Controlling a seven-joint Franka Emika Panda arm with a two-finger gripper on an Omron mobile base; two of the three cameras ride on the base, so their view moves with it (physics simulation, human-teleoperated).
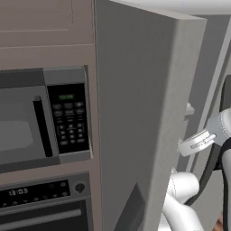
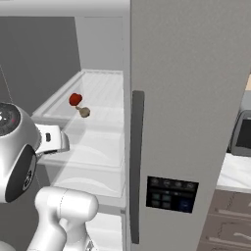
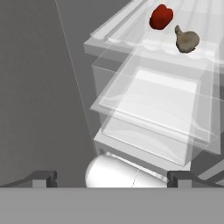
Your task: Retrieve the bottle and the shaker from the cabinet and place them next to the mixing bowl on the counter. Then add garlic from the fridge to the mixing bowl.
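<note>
The gripper (image 3: 112, 178) is seen spread wide and empty; the garlic (image 3: 187, 40) is found on the fridge shelf (image 3: 131, 41), above and right of the fingertips, beside a red pepper (image 3: 161, 17).

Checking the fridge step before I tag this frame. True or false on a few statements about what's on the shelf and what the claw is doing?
1. The fridge door is open. True.
2. The claw is shut on the garlic. False: it is open and holds nothing.
3. A red item and the garlic lie on the same glass shelf. True.
4. The garlic lies in the clear drawer. False: it lies on the shelf above that drawer.
5. A microwave sits above an oven display. True.
</note>
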